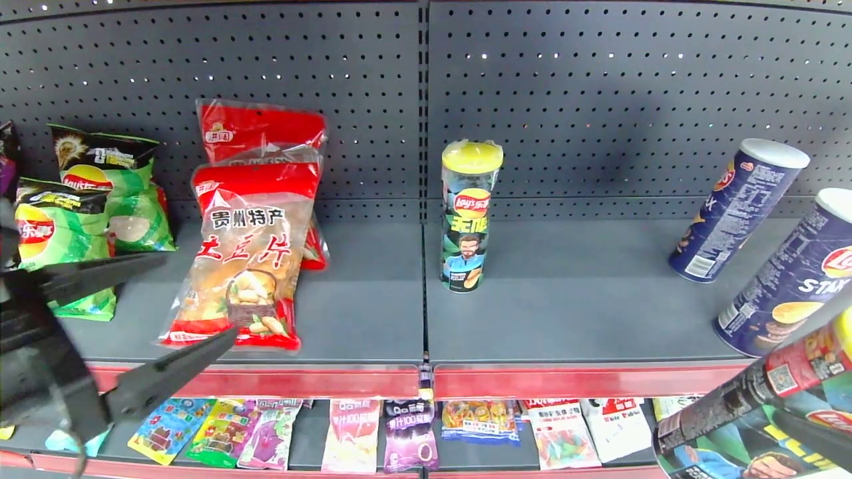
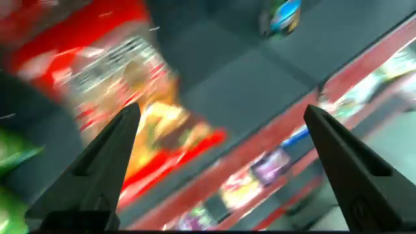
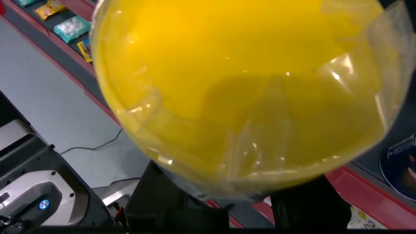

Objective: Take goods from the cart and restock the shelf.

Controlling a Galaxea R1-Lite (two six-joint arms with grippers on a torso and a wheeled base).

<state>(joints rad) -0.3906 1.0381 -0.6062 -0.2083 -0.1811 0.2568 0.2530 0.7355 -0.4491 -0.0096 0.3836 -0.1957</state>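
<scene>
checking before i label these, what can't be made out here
- Right wrist view: the yellow lid of the held can hides most of what lies beyond.
- Head view: that can is cut off at the corner.
- Left wrist view: the red snack bag is blurred.
- Head view: the left gripper covers part of a green chip bag.

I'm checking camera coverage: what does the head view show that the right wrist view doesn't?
Head only: the red bags, green bags, standing can and open left hand. Right wrist only: the floor with a cable. Both: the can in the right hand and the shelf's red edge.
</scene>
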